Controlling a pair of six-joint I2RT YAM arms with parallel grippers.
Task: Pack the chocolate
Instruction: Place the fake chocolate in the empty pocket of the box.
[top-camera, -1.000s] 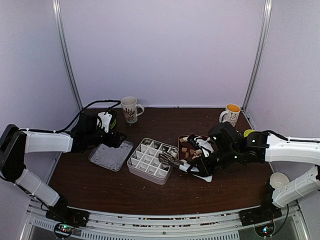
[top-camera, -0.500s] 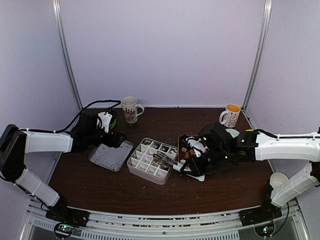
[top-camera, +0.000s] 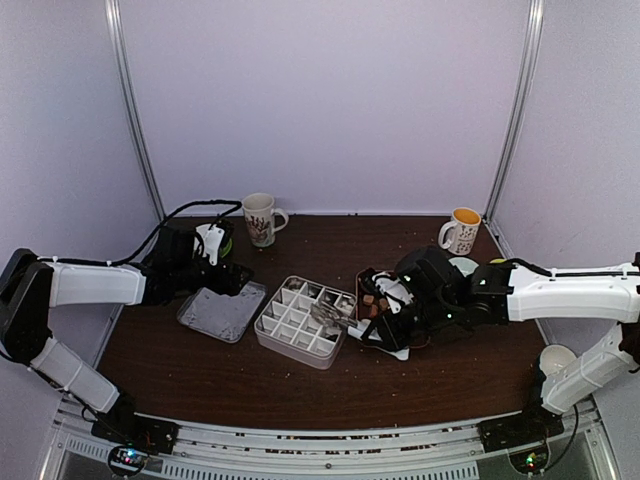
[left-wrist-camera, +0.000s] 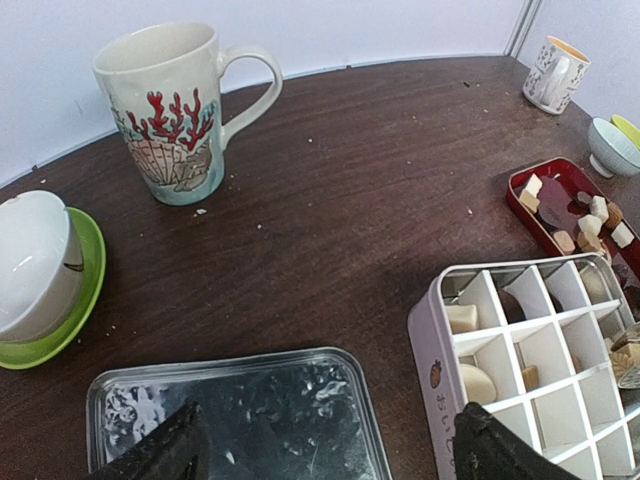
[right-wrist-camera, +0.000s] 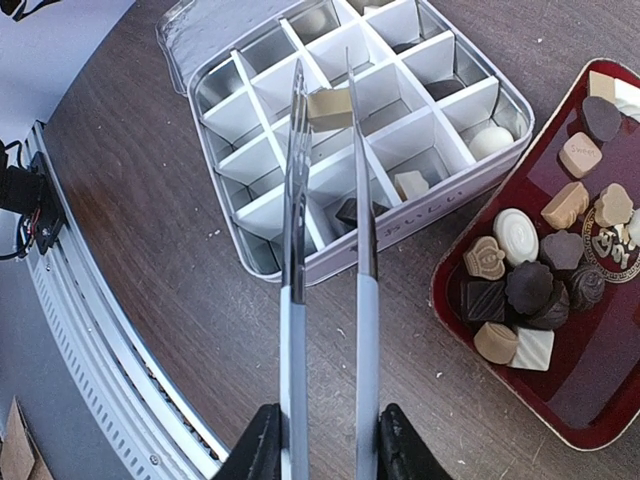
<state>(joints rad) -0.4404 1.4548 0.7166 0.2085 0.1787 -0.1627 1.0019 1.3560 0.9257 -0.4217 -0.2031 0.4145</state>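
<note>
Right pincer: the right gripper (right-wrist-camera: 325, 445) is clamped on the handles of the metal tongs (right-wrist-camera: 294, 230), which point to 12 o'clock in the wrist view.
Tongs: the two blades stand nearly together and pinch one tan chocolate (right-wrist-camera: 329, 108) between their tips.
Held piece: it is above the middle cells of the white divided box (right-wrist-camera: 400, 236); whether it touches a divider, I cannot tell.
Box: some cells hold already a piece, among them a white round (right-wrist-camera: 490, 141), a tan one (right-wrist-camera: 410, 185) and a dark one (right-wrist-camera: 347, 210) near the front wall.
Tray: the loose chocolates (right-wrist-camera: 527, 288), dark, tan and white, lie in the red tray (right-wrist-camera: 590, 400), just beside the box at its 4 o'clock.
Left pincer: the left gripper (left-wrist-camera: 325, 455) has its fingers wide apart and holds nothing; it is over the clear plastic lid (left-wrist-camera: 240, 410).
Lid: in the top view it lies at 9 o'clock from the box.
Other things: a mug (left-wrist-camera: 170, 110) with coral pattern at 12 o'clock from the lid; a white bowl (left-wrist-camera: 30, 260) on a green saucer (left-wrist-camera: 85, 290) at 10 o'clock.
</note>
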